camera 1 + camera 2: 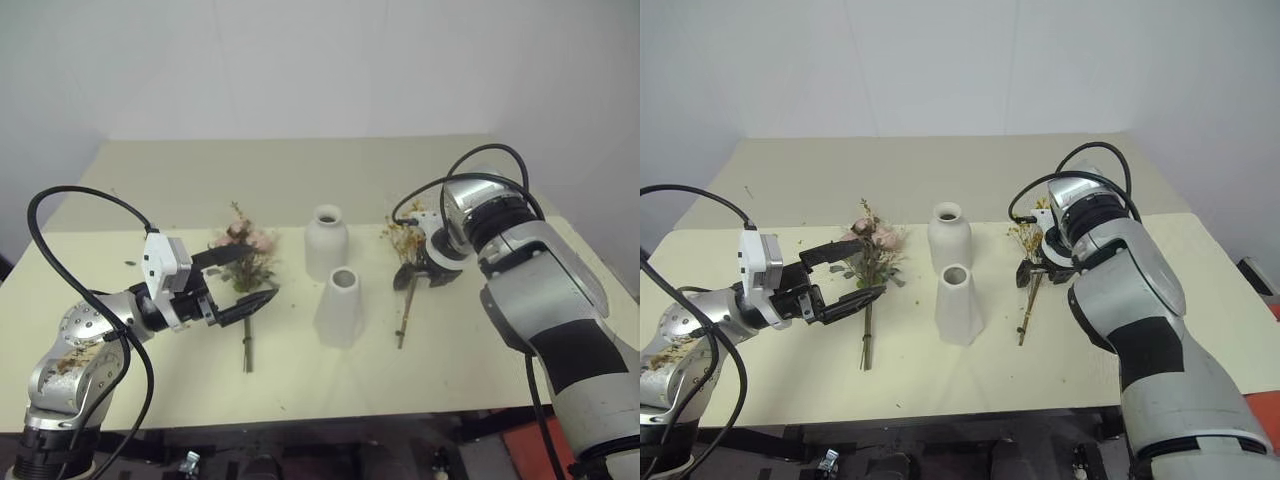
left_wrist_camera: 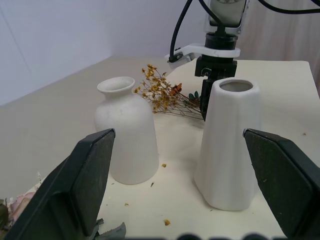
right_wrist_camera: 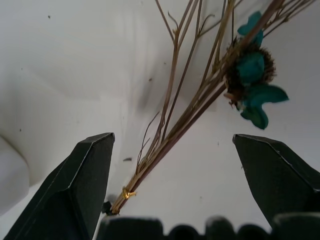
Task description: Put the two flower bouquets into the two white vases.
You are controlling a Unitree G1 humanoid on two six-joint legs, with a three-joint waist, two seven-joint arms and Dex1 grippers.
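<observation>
Head pair: high, looking forward and down over the table (image 1: pixel 300 380); both eyes share the whole tabletop, slightly offset sideways. Left wrist camera: low, near table level, facing across at the round vase (image 2: pixel 125 132) and cone vase (image 2: pixel 227 145), close. Right wrist camera: pointing steeply down, very near the yellow spray (image 3: pixel 175 125); head views share it.
</observation>
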